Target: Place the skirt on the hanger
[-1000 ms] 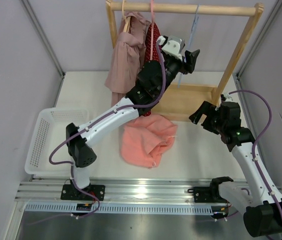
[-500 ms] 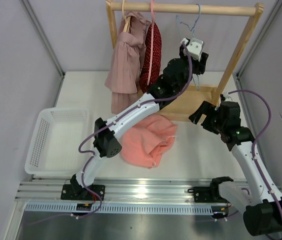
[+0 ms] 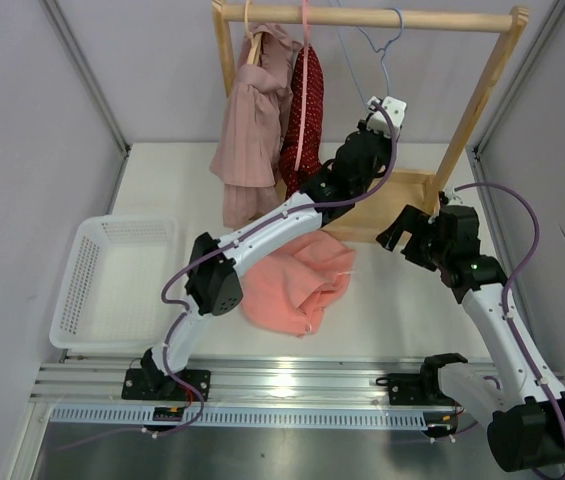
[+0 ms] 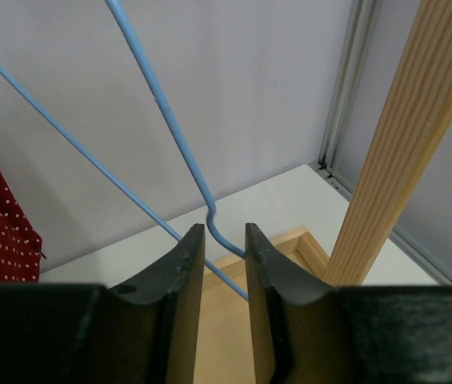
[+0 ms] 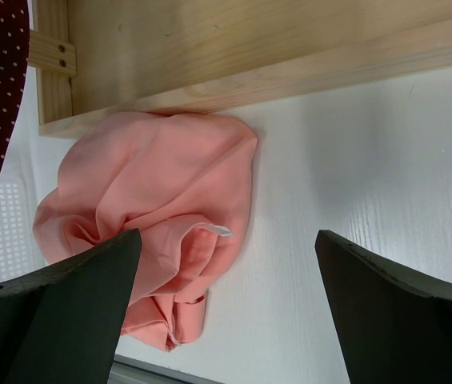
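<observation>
We judge this the hanger-fetch step: the left gripper (image 4: 223,234) has narrow jaws around the light-blue hanger (image 4: 166,120) hooked on the rail (image 3: 442,19), though we cannot tell if they grip it; the skirt (image 5: 154,184) lies crumpled on the table (image 5: 386,160) below the wide-open right gripper (image 5: 227,240); next, clamp and unhook.

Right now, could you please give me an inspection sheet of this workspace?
Surface: white table, no spills seen.
Job's things: salmon skirt lies crumpled on the table by the rack's base; blue hanger hooked on the wooden rack, bare.
Clutter: white basket at the left; mauve striped garment and red dotted garment hung on the rack.
Pincers: left pincer straddles the hanger's wire, jaws narrow with a gap showing; right pincer open wide, holding nothing.
Cables: purple cables loop along both arms, no snag seen.
Surroundings: grey walls; metal rail at the near edge.
</observation>
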### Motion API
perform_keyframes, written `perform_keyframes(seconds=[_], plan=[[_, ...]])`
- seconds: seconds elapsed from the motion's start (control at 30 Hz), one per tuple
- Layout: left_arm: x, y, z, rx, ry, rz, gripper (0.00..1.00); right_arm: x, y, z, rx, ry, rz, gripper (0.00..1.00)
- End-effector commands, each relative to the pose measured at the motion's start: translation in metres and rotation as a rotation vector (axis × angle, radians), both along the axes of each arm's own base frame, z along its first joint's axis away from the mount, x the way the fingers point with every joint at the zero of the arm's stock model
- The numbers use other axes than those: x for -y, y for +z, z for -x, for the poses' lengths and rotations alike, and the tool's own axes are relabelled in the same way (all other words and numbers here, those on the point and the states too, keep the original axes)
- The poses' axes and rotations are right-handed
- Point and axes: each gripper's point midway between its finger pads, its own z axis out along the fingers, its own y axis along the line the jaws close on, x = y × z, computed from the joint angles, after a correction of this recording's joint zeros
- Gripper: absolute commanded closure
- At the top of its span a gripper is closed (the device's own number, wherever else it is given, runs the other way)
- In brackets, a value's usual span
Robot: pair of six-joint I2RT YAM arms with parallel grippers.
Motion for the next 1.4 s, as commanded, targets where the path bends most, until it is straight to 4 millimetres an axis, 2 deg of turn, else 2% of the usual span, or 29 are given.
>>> perform_keyframes(seconds=[0.0,0.17,0.3,0.33,0.47,0.67,0.8,0.93,1.03,1.07,1.17,1.37], plan=[[-0.034,0.076,0.016,0.092,0.040,0.102,0.73,-0.003,0.007,-0.005,0.039,0.014,-0.016,0.02],[-0.045,0.090,0.023,0.100,0.050,0.125,0.87,-0.003,0.004,-0.004,0.035,0.013,-0.018,0.02],[-0.050,0.100,0.029,0.111,0.049,0.136,0.90,-0.004,0.003,-0.004,0.033,0.016,-0.021,0.02],[-0.050,0.101,0.029,0.112,0.049,0.137,0.90,-0.003,0.002,-0.004,0.034,0.015,-0.020,0.02],[-0.052,0.108,0.030,0.125,0.051,0.141,0.75,-0.004,0.002,-0.003,0.035,0.017,-0.021,0.02],[-0.049,0.109,0.025,0.128,0.060,0.124,0.74,-0.004,0.003,-0.002,0.036,0.022,-0.018,0.02],[-0.047,0.110,0.022,0.149,0.065,0.124,0.69,-0.004,0.002,-0.002,0.034,0.024,-0.020,0.02],[-0.041,0.106,0.013,0.152,0.058,0.116,0.68,-0.004,0.005,-0.001,0.042,0.027,-0.015,0.02],[-0.041,0.100,0.004,0.152,0.049,0.107,0.78,-0.003,0.006,0.001,0.043,0.027,-0.012,0.02],[-0.042,0.099,0.002,0.147,0.045,0.114,0.86,-0.003,0.007,0.001,0.047,0.027,-0.010,0.02],[-0.043,0.100,0.002,0.151,0.019,0.121,0.99,-0.001,0.006,0.002,0.048,0.022,-0.006,0.01],[-0.044,0.133,0.013,0.254,-0.033,0.134,1.00,-0.003,0.009,0.001,0.056,0.027,-0.012,0.01]])
